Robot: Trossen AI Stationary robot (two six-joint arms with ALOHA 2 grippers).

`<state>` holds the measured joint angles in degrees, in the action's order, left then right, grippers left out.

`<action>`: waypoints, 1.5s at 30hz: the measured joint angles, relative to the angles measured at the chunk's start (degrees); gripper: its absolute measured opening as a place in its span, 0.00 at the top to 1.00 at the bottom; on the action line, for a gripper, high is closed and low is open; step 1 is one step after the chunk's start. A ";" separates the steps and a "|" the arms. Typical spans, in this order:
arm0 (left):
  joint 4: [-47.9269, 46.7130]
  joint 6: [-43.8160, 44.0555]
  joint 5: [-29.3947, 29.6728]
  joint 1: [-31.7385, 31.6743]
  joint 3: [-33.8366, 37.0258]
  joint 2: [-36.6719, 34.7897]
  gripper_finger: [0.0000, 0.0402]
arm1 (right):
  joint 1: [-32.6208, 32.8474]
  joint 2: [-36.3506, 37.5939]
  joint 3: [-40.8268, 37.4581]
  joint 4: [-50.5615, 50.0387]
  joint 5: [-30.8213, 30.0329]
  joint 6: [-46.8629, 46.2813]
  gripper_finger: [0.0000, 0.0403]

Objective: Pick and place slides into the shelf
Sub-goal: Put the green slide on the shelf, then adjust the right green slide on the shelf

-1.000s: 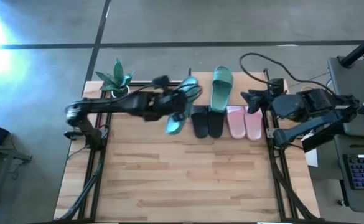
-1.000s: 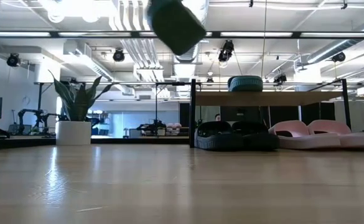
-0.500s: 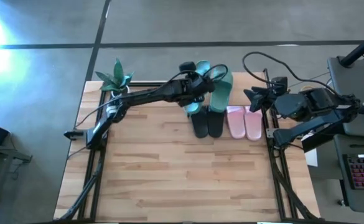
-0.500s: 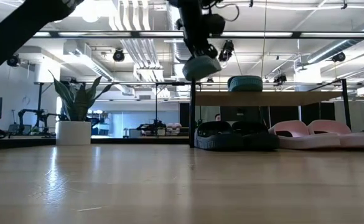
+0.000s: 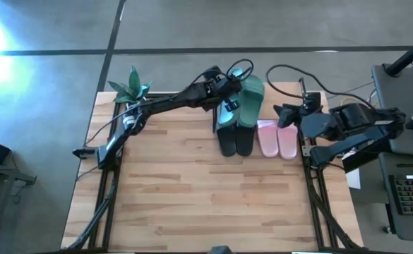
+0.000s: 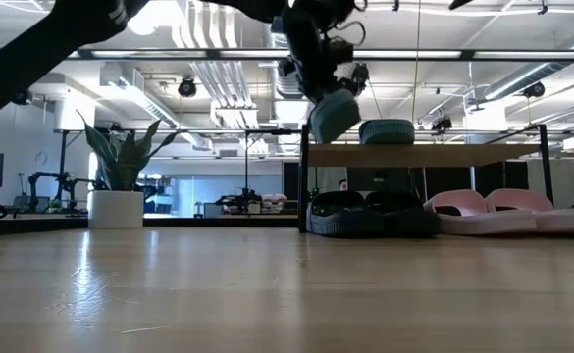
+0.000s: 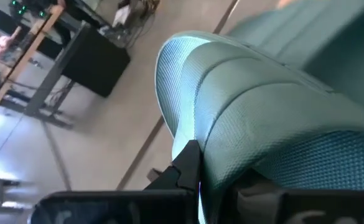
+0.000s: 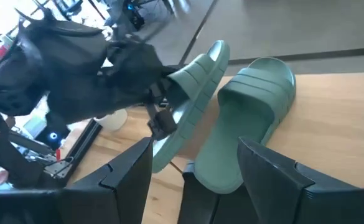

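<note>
My left tool (image 5: 224,90) grasps a teal slide (image 5: 227,113), tilted over the shelf's (image 6: 434,155) top board; I should level it just left of its mate (image 5: 249,101), then lower gently.

Held slide (image 5: 229,113): teal-green, ribbed strap. Slide on shelf top (image 5: 250,101): teal-green. Lower pair (image 5: 235,138): black. Next pair (image 5: 277,138): pale pink. Shelf (image 6: 424,155): light wood boards, black posts. Tabletop (image 5: 206,190): pale wood planks. Plant (image 5: 131,88): green.

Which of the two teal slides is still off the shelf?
The tilted teal slide gripped by the left tool, held above the top board. The other teal slide lies flat on the shelf.
</note>
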<state>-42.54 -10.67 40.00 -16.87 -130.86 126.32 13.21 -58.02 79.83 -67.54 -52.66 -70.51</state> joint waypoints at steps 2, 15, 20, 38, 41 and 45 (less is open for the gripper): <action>-0.71 -0.15 1.29 -0.21 0.16 0.94 1.00 | 0.00 -0.46 -0.23 0.05 0.07 0.01 0.44; -0.95 -0.16 2.07 -0.65 0.28 1.91 0.83 | 0.00 -3.60 -0.44 -3.03 2.09 -0.19 0.44; -0.98 -0.21 2.12 -0.38 0.29 1.72 0.66 | 0.00 -4.40 -0.44 -4.60 2.10 -1.74 0.44; -10.13 -4.33 3.53 3.50 -0.42 -9.09 0.48 | -2.44 -3.96 -1.29 -8.21 7.61 -5.52 0.46; -14.35 0.16 -0.45 3.47 0.16 -13.05 0.47 | -6.92 -3.99 -1.97 -7.80 10.57 -4.10 0.50; -20.71 7.41 -8.63 1.92 1.15 -16.58 0.47 | -15.11 -4.00 -3.83 -1.90 15.64 3.78 0.58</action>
<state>-63.25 -3.27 31.37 -14.95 -129.71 109.74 -1.90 -62.02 76.00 -69.44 -37.01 -66.74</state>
